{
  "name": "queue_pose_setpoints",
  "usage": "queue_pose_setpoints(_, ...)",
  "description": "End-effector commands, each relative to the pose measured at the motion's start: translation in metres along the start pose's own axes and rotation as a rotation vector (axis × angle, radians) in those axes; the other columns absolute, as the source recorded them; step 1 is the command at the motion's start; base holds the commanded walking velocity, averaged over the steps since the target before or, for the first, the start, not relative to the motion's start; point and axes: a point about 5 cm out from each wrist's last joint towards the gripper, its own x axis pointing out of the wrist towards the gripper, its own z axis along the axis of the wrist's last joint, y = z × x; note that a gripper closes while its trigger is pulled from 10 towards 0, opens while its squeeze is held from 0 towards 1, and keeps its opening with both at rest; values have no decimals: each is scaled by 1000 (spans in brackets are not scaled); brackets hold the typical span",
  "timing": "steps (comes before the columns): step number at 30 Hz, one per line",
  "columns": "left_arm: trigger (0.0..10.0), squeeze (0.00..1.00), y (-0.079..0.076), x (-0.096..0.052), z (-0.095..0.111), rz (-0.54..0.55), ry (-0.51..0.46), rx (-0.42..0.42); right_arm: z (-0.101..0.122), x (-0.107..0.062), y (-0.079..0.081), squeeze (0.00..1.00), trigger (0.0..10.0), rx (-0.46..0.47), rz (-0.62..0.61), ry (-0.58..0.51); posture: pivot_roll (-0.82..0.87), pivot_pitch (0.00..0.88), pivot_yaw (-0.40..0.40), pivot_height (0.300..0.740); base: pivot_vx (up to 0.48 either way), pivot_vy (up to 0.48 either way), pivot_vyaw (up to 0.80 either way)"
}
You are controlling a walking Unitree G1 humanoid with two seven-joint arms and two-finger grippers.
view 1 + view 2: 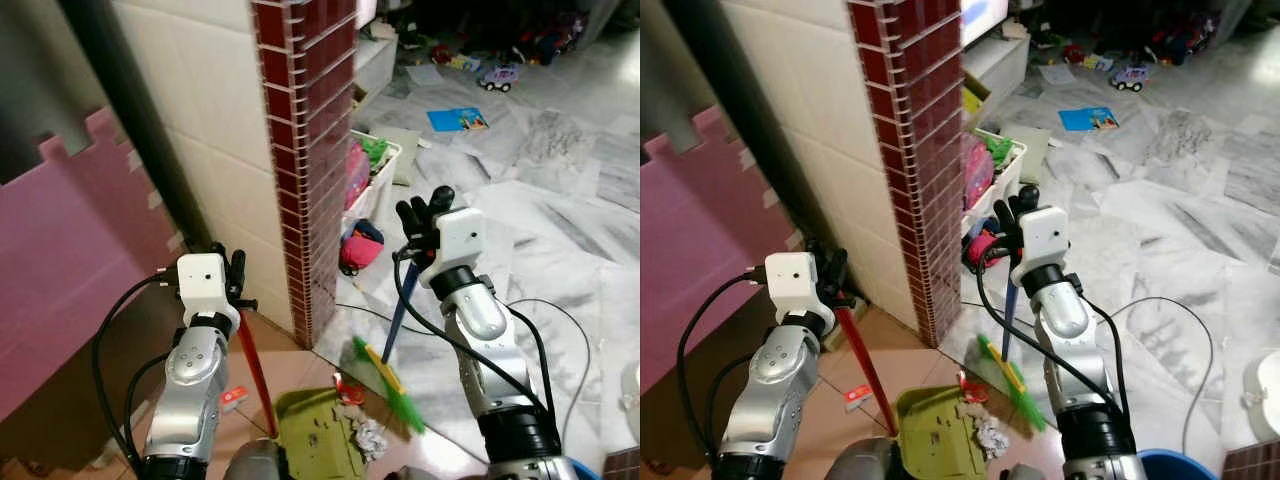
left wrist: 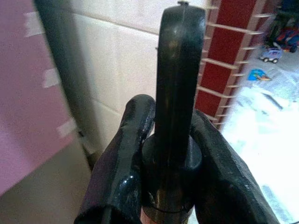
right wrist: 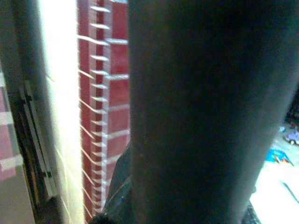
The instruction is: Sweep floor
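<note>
My left gripper [image 1: 236, 275] is shut on the black top of a red dustpan handle [image 1: 256, 372], which slants down to a green dustpan [image 1: 312, 438] on the tan floor by my feet. The left wrist view has both fingers [image 2: 125, 154] clamped around that handle end [image 2: 180, 93]. A crumpled paper [image 1: 371, 437] and red scraps [image 1: 348, 390] lie at the pan's lip. My right gripper [image 1: 421, 214] is shut on the blue broom handle [image 1: 398, 316]; the green broom head [image 1: 391, 386] rests on the marble floor beside the pan. A dark handle [image 3: 187, 116] looms close in the right wrist view.
A red brick pillar [image 1: 310, 150] and white tiled wall stand just ahead on the left. A pink foam mat [image 1: 60, 260] leans at far left. A white toy basket [image 1: 375, 175], a book [image 1: 458, 119], a toy car [image 1: 498, 77] and a black cable [image 1: 572, 330] litter the marble floor.
</note>
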Motion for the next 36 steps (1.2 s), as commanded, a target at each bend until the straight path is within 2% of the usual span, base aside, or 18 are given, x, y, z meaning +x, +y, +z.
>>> queue_pose_setpoints(1,10000,0,-1,4,9,-18,-41,18,6,4,0,0,10000,-16,-6,-28,-17,0,60,740,0,476,0)
queue_pose_setpoints(11,10000,0,-4,7,11,-24,-54,10,5,7,-7,0,10000,-75,-75,-21,-17,0,61,740,0,462,0)
queue_pose_setpoints(17,10000,0,-7,9,14,-40,-68,9,-2,9,-15,0,10000,-138,-145,39,-18,0,59,740,0,0,0)
queue_pose_setpoints(22,10000,0,-11,8,15,-59,-76,-3,-4,10,-16,0,10000,-148,-183,61,-19,0,58,740,0,0,0)
queue_pose_setpoints(25,10000,0,-11,8,15,-61,-72,-2,-3,11,-15,0,10000,-213,-163,39,-19,0,58,740,0,0,0)
queue_pose_setpoints(29,10000,0,-11,9,13,-69,-57,0,-1,11,-15,0,10000,-227,-168,17,-19,0,57,740,0,0,0)
queue_pose_setpoints(33,10000,0,-16,11,7,-128,-5,-29,6,14,-16,0,10000,-226,-167,-17,-21,0,55,740,0,0,0)
queue_pose_setpoints(36,10000,0,-20,14,0,-172,38,-28,10,16,-20,0,10000,-314,-156,-38,-21,0,55,740,0,0,0)
